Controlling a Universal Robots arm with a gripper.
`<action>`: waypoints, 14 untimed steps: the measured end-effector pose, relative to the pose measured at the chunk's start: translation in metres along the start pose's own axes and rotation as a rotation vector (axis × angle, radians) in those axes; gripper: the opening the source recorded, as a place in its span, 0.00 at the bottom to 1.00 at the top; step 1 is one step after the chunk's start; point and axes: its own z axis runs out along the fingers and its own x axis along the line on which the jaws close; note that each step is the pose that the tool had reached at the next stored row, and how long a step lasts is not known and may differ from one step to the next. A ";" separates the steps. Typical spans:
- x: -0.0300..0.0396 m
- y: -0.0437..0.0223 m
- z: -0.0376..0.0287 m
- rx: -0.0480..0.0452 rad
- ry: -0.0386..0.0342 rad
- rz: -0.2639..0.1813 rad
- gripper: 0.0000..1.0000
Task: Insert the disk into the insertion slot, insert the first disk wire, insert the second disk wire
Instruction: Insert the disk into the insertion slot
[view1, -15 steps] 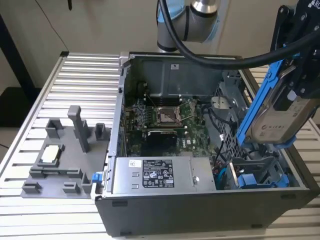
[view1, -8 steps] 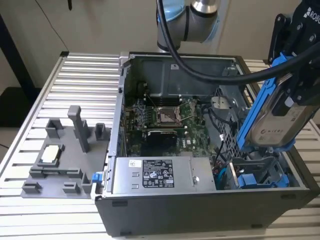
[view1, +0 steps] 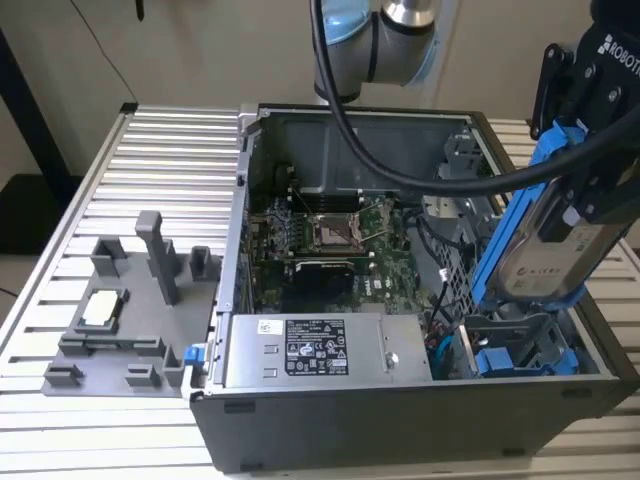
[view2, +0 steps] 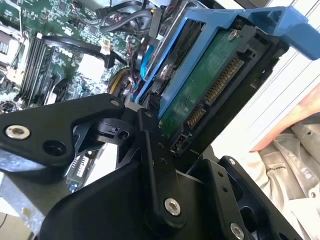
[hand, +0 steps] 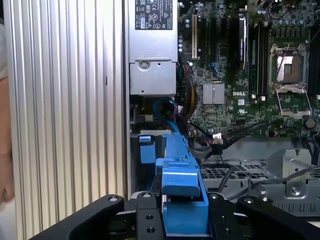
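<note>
An open computer case (view1: 400, 425) sits on the ribbed metal table (view1: 170, 160), taking up the middle and right of the exterior view. Inside lies a green motherboard (view1: 385, 270) with its processor socket (view1: 335, 232). A silver box (view1: 400, 350) with a black-and-white sticker sits along the lower wall. At lower left, a grey moulded fixture (view1: 135, 300) holds a square chip (view1: 103, 308).

Soft, even light from overhead in the exterior view: bright on the ribbed table (view1: 150, 140), dim inside the computer case (view1: 400, 425). Pale sheen across the disk (view1: 550, 250) label. Blown-out white beyond the disk in the second wrist view, with the black gripper (view2: 185, 150) links near the lens dark and soft. Streaky glare along the table ribs in the first wrist view; motherboard (hand: 225, 65) evenly lit.
</note>
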 end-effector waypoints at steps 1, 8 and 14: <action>0.0000 -0.0001 0.0008 0.0000 0.0000 0.000 0.33; 0.0006 -0.0048 0.0115 0.0000 0.0000 -0.001 0.33; 0.0006 -0.0075 0.0204 0.0000 0.0001 -0.001 0.33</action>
